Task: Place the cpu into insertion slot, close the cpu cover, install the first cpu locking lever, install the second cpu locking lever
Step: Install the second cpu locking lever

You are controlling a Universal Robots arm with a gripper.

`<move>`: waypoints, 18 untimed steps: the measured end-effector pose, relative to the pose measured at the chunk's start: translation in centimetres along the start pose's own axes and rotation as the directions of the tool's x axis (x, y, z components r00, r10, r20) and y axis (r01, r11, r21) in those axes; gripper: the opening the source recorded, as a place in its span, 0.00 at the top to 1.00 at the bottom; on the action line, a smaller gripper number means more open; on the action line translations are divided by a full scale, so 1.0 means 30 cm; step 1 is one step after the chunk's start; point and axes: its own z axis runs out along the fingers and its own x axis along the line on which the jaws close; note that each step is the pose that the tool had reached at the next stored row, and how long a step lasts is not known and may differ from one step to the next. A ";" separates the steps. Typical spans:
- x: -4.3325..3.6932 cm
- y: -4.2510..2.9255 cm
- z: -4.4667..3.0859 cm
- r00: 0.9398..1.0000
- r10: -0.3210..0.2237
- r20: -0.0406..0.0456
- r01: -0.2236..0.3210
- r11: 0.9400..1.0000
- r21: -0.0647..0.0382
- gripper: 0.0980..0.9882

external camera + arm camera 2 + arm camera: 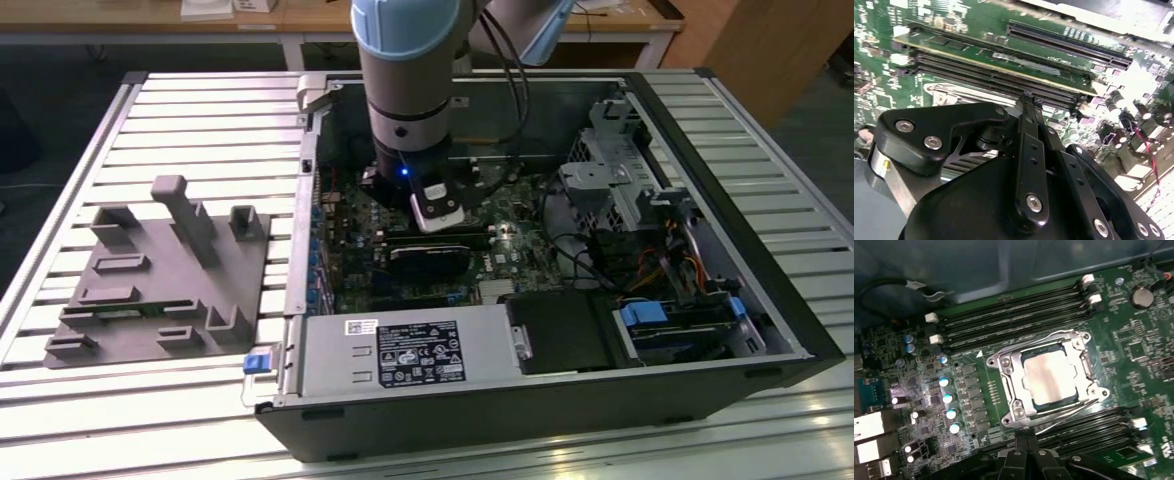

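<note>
We see the arm (407,90) reaching straight down into the open case (561,390), which lies on its side on a slatted table (187,110); on the table at the exterior view's left sits a grey fixture (160,280). The gripper (1030,102) hangs low over the green board (1134,370), and in both wrist views its two slim black fingers (1029,150) are pressed together with nothing between them. In the first wrist view the fingertips lie just beside the near edge of the slot (1046,377), close to the thin wire levers (1069,415) that run along that side. The cpu (1051,375) lies flat in the slot, its pale metal face showing through the cut-out of the cover (1014,385), which is folded down around it. We cannot tell whether the levers are latched under their hooks. Long black memory slots (1014,310) run along the far side of the slot and more lie along the near side, and a row of small round capacitors (949,397) stands beside it. In the second wrist view the fingertips point at these long slots.
</note>
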 end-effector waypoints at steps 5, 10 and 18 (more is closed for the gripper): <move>0.021 -0.014 0.012 1.000 -0.003 -0.010 0.003 1.000 -0.030 0.99; 0.027 -0.021 0.023 1.000 -0.006 -0.022 0.005 0.998 -0.068 0.99; 0.028 -0.023 0.041 0.999 -0.012 -0.037 0.007 0.993 -0.117 0.99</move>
